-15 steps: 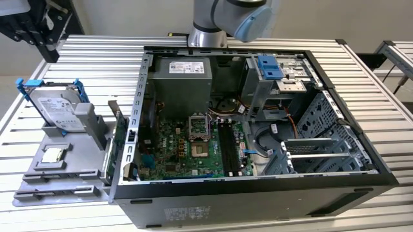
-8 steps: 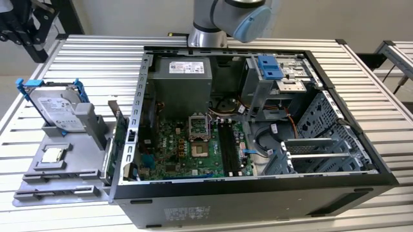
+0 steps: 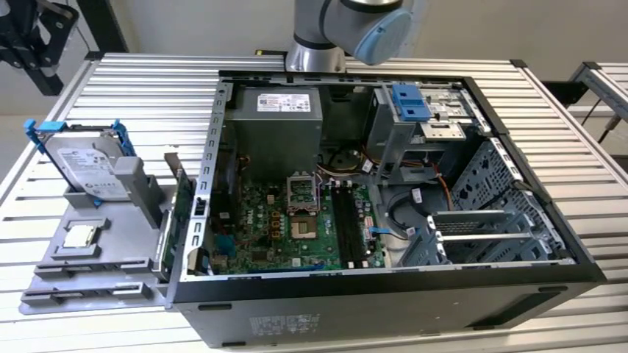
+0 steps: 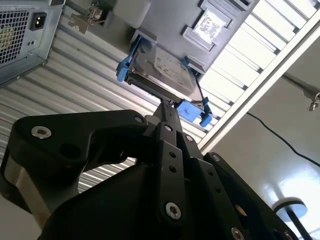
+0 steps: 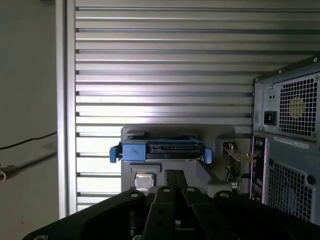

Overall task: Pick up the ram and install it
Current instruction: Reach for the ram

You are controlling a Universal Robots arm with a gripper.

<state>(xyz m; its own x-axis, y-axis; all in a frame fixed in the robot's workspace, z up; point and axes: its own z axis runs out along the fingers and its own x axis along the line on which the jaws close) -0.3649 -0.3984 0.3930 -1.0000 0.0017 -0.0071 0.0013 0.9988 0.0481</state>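
A green card with a metal bracket stands on edge in the grey holder (image 3: 108,254), right beside the open computer case (image 3: 393,294) on the exterior view's left. Black memory slots (image 3: 343,213) lie on the motherboard inside the case. My arm (image 3: 334,33) rises behind the far side of the case. In both wrist views my gripper (image 5: 174,175) (image 4: 168,109) hangs high above the table, its black fingers together with nothing between them, pointing towards the holder.
On the holder sit a silver hard drive in blue brackets (image 3: 93,169) (image 5: 160,150) (image 4: 160,70) and a small square processor chip (image 3: 79,235) (image 5: 143,181). The slatted metal table (image 3: 147,81) carries everything. The case's power supply (image 3: 279,110) and drive cage (image 3: 422,110) stand inside.
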